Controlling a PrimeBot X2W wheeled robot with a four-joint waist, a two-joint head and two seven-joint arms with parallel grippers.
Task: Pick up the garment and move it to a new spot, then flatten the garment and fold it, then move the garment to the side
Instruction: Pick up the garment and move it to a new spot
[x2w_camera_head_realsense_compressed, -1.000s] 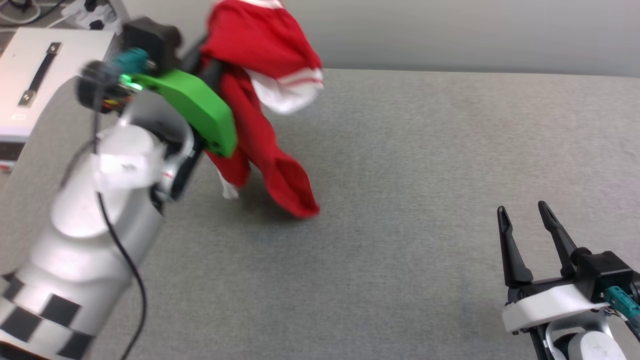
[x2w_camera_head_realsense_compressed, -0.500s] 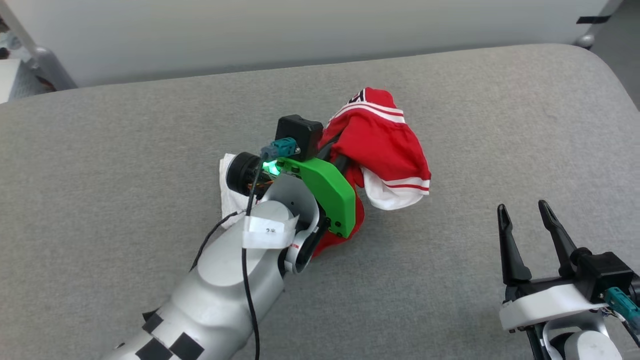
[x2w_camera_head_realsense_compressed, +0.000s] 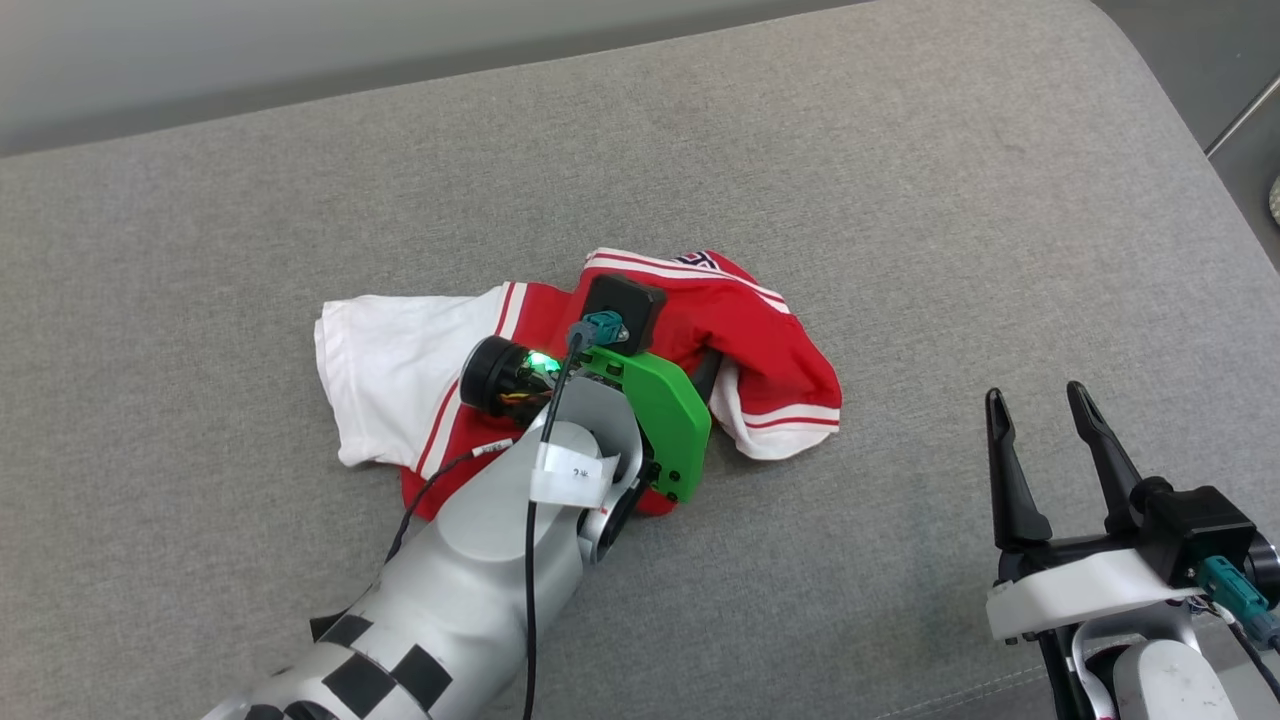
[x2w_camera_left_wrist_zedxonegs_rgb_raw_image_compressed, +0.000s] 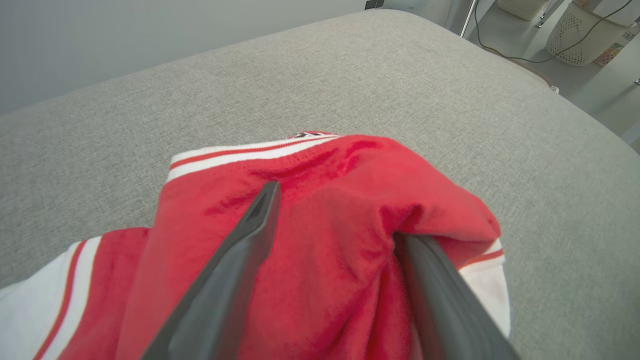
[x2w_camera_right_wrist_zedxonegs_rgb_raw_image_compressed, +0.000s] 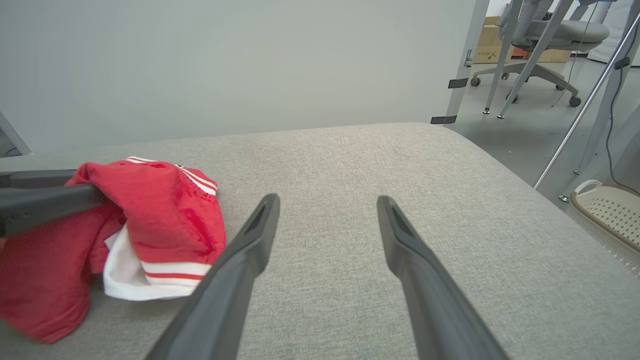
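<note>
Garment (x2w_camera_left_wrist_zedxonegs_rgb_raw_image_compressed: 320, 280) drapes one left tool (x2w_camera_left_wrist_zedxonegs_rgb_raw_image_compressed: 336, 212) finger, wrist view.

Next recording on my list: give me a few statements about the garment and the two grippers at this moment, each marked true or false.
1. The garment lies bunched on the grey padded surface. True.
2. The right gripper holds a sleeve of the garment. False: its jaws are open and empty, and it hovers apart from the garment.
3. The left gripper is at the garment with its jaws spread, and red cloth drapes over one of them. True.
4. The garment is folded into a neat flat rectangle. False: it is crumpled and unfolded, with a white part splayed to one side.
</note>
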